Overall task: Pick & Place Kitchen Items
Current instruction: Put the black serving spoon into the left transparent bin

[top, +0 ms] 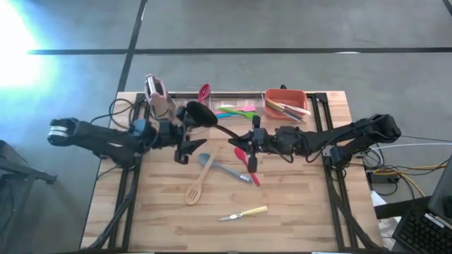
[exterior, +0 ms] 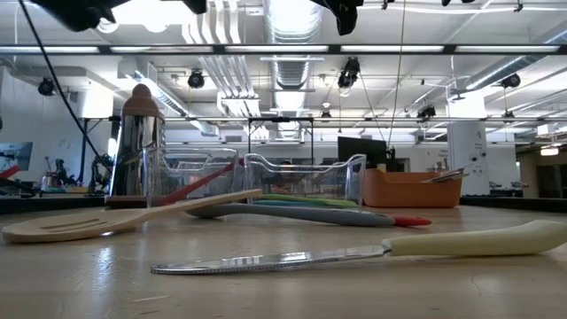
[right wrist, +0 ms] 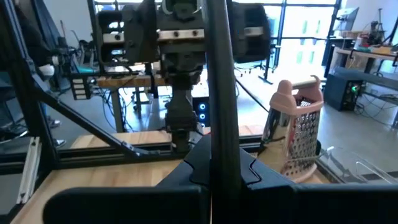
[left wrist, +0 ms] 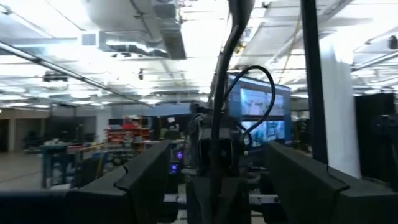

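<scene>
My right gripper (top: 252,141) (right wrist: 219,171) is over the table's middle, shut on a black ladle (top: 212,120), whose bowl (top: 200,113) points toward the far left. My left gripper (top: 186,149) (left wrist: 217,186) faces it from the left. It is open, and the ladle's handle (left wrist: 225,93) shows ahead between its spread fingers. On the table lie a red spoon (top: 246,161), a grey-blue spoon (top: 223,168), a wooden slotted spatula (top: 198,182) (exterior: 115,217) and a pale-handled knife (top: 244,212) (exterior: 372,252). My right gripper pinches the ladle's straight handle (right wrist: 220,124) between its two fingers, at the end away from the bowl. The fingers come level from the table's right and lie across the handle. The ladle is lifted clear of the table.
At the far edge stand a pink-topped grater rack (top: 157,95) (right wrist: 300,124), a clear bin (top: 236,107) with green, pink and blue utensils, and a red-orange bin (top: 286,103) with knives. A pink spoon (top: 204,92) leans in the clear bin. Bare wood lies along the near edge.
</scene>
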